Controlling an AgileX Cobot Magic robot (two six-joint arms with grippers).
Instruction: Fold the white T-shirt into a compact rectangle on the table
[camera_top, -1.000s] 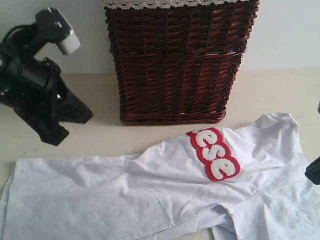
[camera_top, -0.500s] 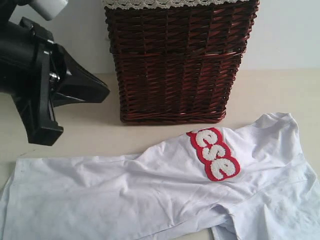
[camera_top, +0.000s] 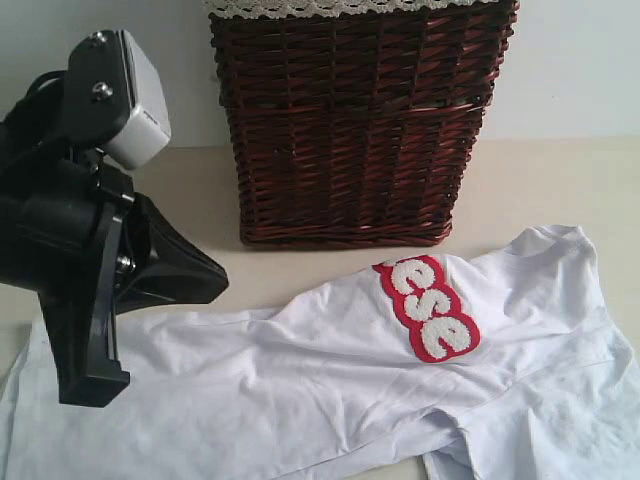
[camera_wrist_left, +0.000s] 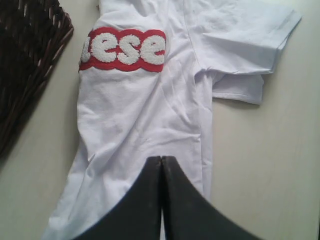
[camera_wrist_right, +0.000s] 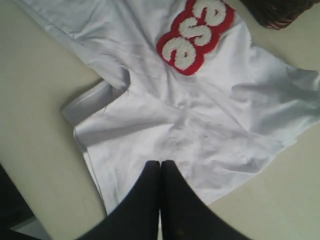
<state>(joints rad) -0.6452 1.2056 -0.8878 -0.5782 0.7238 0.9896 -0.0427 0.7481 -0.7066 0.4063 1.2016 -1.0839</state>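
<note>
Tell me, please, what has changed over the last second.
The left arm swung closer and lower, now above the white T-shirt's left end; a dark part at the right edge left the exterior view. Nothing was gripped or released. The shirt and the basket stayed put.

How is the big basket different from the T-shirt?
The wicker basket is dark brown, while the white T-shirt is white with fuzzy letters edged in red. The basket stands upright, but the T-shirt lies spread out low and wrinkled. The basket is woven from strips, and the T-shirt is soft-looking cloth. Both rest on the table.
</note>
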